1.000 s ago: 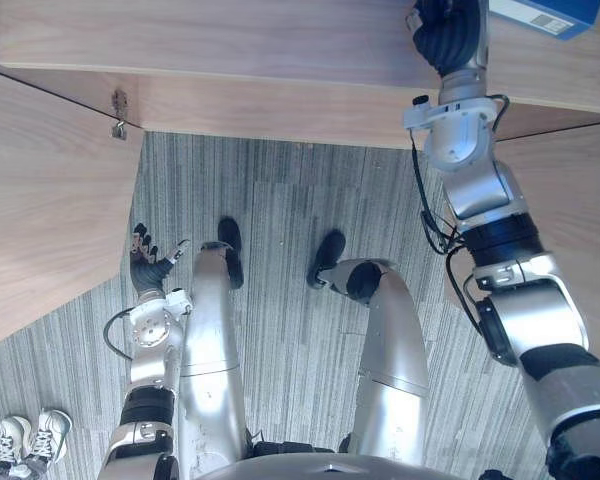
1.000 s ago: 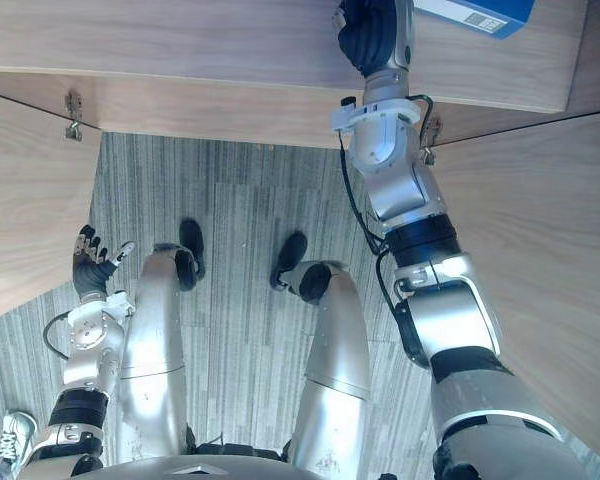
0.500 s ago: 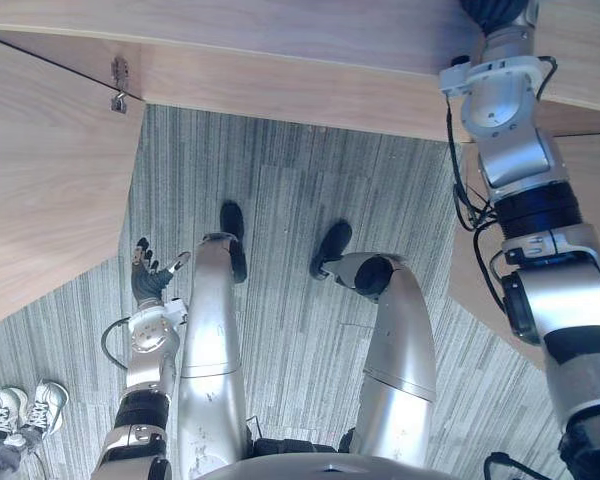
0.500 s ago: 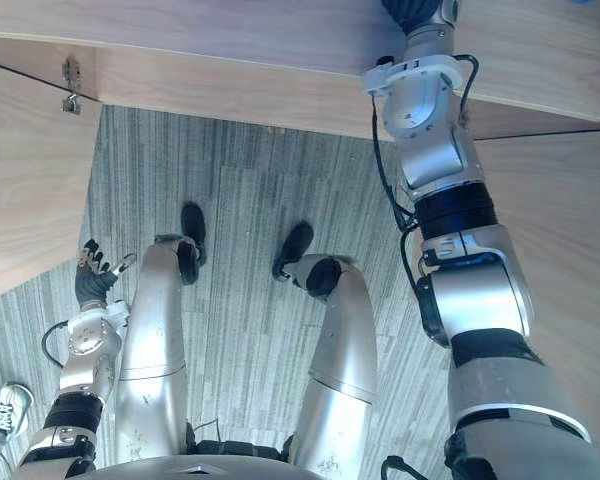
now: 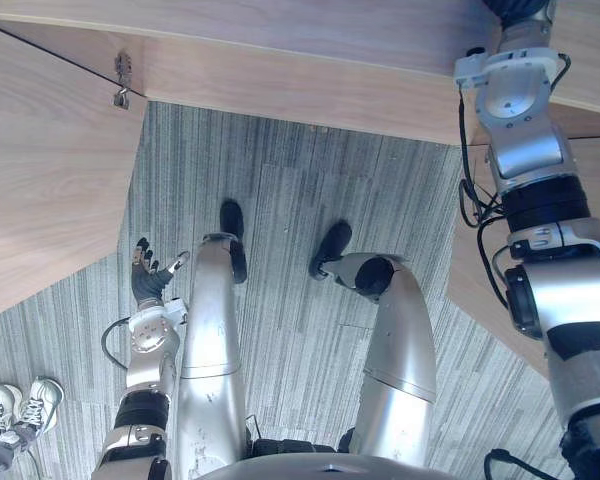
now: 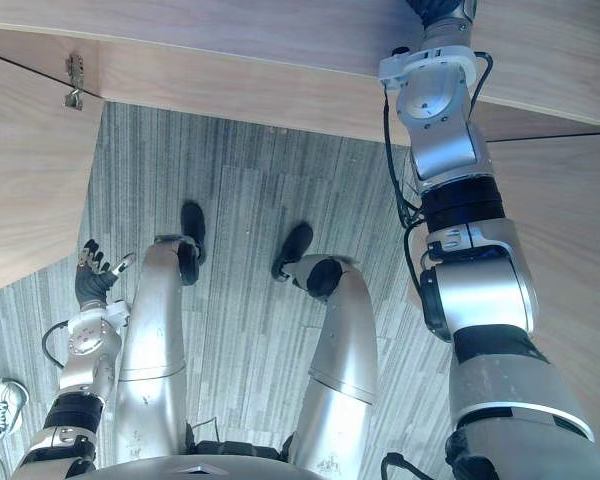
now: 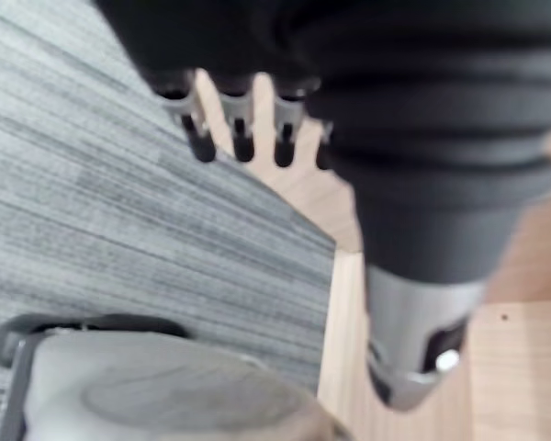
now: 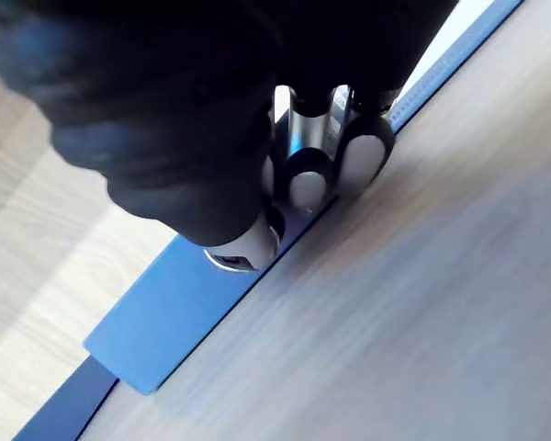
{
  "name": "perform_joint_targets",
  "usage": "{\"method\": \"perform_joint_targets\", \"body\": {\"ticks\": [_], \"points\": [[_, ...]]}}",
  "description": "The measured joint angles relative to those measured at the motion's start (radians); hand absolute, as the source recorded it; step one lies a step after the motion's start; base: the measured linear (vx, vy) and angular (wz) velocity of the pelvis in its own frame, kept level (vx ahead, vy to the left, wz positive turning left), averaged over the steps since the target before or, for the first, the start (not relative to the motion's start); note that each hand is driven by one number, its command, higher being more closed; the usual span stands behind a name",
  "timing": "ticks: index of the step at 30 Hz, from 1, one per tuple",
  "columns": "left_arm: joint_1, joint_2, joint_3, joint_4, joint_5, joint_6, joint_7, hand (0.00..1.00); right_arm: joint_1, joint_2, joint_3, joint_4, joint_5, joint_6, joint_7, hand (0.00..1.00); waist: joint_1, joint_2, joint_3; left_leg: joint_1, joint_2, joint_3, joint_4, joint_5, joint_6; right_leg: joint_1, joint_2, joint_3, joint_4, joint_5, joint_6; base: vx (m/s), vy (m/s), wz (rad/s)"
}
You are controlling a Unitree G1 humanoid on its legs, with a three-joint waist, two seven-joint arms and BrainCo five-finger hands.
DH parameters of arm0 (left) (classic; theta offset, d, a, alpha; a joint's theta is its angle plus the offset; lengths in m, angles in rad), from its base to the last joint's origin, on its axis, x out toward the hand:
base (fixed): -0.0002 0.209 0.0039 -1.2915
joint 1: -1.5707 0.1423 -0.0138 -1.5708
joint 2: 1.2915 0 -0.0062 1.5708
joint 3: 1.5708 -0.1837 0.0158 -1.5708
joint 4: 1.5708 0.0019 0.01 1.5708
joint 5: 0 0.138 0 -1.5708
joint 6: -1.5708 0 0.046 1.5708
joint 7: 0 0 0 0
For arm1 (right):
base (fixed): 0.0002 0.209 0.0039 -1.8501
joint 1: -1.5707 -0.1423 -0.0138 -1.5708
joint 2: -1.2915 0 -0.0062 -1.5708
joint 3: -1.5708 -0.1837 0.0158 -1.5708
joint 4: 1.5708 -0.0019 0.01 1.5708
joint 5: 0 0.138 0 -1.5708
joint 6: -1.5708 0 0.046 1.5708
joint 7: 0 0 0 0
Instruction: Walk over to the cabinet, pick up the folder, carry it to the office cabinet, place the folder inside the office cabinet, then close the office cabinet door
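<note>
An office, it seems: grey striped carpet tiles [image 5: 300, 200] cover the floor, a light wood-laminate cabinet [image 5: 280, 40] has a door [image 5: 40, 170] hung on a metal hinge [image 5: 122, 80], and a blue folder [image 8: 165, 312] lies on a wooden surface [image 8: 395, 322].

Soft, bright, even light fills the head views: the pale wood of the cabinet [image 5: 280, 60] at 12 o'clock and its door [image 5: 40, 190] at 9 o'clock is lit flat with no hard glare, and the grey striped floor [image 5: 300, 200] at the centre reads a little dimmer. In the right wrist view the right hand [image 8: 165, 119] is a near-black mass in shade from 10 to 1 o'clock. A brighter wash lies on the wood at 9 o'clock, and a strip beside the blue folder [image 8: 165, 312] at 1 o'clock is washed out to white. In the left wrist view the left hand [image 7: 422, 138] is dark against evenly lit floor at 9 o'clock.
</note>
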Motion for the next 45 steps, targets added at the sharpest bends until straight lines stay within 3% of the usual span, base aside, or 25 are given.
{"method": "perform_joint_targets", "body": {"ticks": [4, 9, 12, 16, 18, 24, 30, 34, 40, 45], "points": [[0.0, -0.008, 0.003, -0.001, 0.0, 0.002, 0.018, 0.0, 0.052, 0.001, -0.042, -0.049, 0.027, 0.016, 0.0, 1.0, 0.003, -0.009, -0.005, -0.002, 0.004, -0.002, 0.014, 0.005, 0.001, 0.0, 0.004, 0.0, 0.008, 0.001, -0.002, 0.0, 0.006, -0.01], [0.001, -0.007, 0.016, -0.002, 0.001, 0.015, 0.018, 0.0, 0.256, 0.029, -0.059, -0.225, 0.016, 0.037, 0.006, 1.0, -0.006, -0.01, -0.005, 0.035, 0.016, -0.004, 0.038, -0.01, 0.005, 0.046, 0.017, 0.001, 0.012, 0.001, -0.002, -0.01, 0.029, -0.08], [0.005, -0.006, 0.023, -0.002, 0.003, 0.024, 0.017, 0.0, 0.445, 0.086, -0.059, -0.412, -0.008, 0.041, 0.009, 1.0, -0.012, -0.011, -0.007, 0.111, 0.024, 0.0, 0.028, -0.023, 0.004, 0.12, 0.024, 0.002, -0.008, -0.001, -0.001, -0.02, 0.016, -0.04], [0.038, -0.007, 0.03, -0.002, 0.028, 0.042, 0.003, 0.0, 0.713, 0.183, -0.091, -0.62, -0.093, 0.028, 0.038, 1.0, -0.022, -0.049, -0.047, 0.225, 0.033, 0.014, -0.024, -0.029, -0.004, 0.225, 0.04, 0.004, -0.064, 0.0, 0.003, -0.03, -0.002, -0.03], [0.079, -0.009, 0.024, 0.002, 0.064, 0.06, -0.015, 0.0, 0.86, 0.236, -0.095, -0.702, -0.104, 0.013, 0.057, 1.0, -0.037, -0.08, -0.075, 0.325, 0.034, 0.028, -0.075, -0.029, -0.007, 0.319, 0.048, 0.003, -0.116, 0.003, 0.007, 0.0, 0.0, 0.0], [0.162, -0.036, 0.026, 0.065, 0.11, 0.085, -0.037, 0.0, 1.136, 0.323, -0.096, -0.826, -0.125, -0.039, 0.13, 1.0, -0.05, -0.088, -0.166, 0.576, 0.056, 0.077, -0.225, -0.042, -0.003, 0.576, 0.082, -0.011, -0.317, 0.044, 0.044, 0.08, 0.034, -0.06], [0.214, -0.042, 0.044, 0.227, 0.142, 0.092, -0.051, 0.0, 1.339, 0.447, -0.088, -0.795, -0.132, -0.064, 0.218, 1.0, -0.056, -0.091, -0.26, 0.862, 0.046, 0.159, -0.426, -0.017, 0.008, 0.839, 0.111, 0.011, -0.557, 0.128, 0.054, 0.15, 0.078, -0.1], [0.215, -0.016, 0.04, 0.347, 0.156, 0.103, -0.054, 0.0, 1.37, 0.477, -0.085, -0.579, -0.141, -0.073, 0.25, 1.0, -0.085, -0.094, -0.309, 1.002, 0.026, 0.199, -0.574, 0.022, 0.009, 0.958, 0.141, 0.046, -0.727, 0.198, 0.068, 0.13, 0.046, -0.21], [0.22, 0.004, 0.065, 0.443, 0.18, 0.11, -0.055, 0.0, 1.37, 0.51, -0.143, -0.216, -0.152, -0.027, 0.27, 1.0, -0.105, -0.07, -0.333, 1.192, -0.011, 0.27, -0.812, 0.113, 0.007, 1.129, 0.171, 0.088, -1.001, 0.336, 0.083, 0.07, 0.025, -0.23], [0.243, 0.005, 0.072, 0.468, 0.181, 0.112, -0.059, 0.0, 1.369, 0.514, -0.191, -0.045, -0.161, 0.002, 0.268, 1.0, -0.111, -0.047, -0.369, 1.304, -0.046, 0.302, -0.958, 0.169, 0.008, 1.215, 0.176, 0.119, -1.133, 0.4, 0.088, 0.01, 0.009, -0.19]]}}
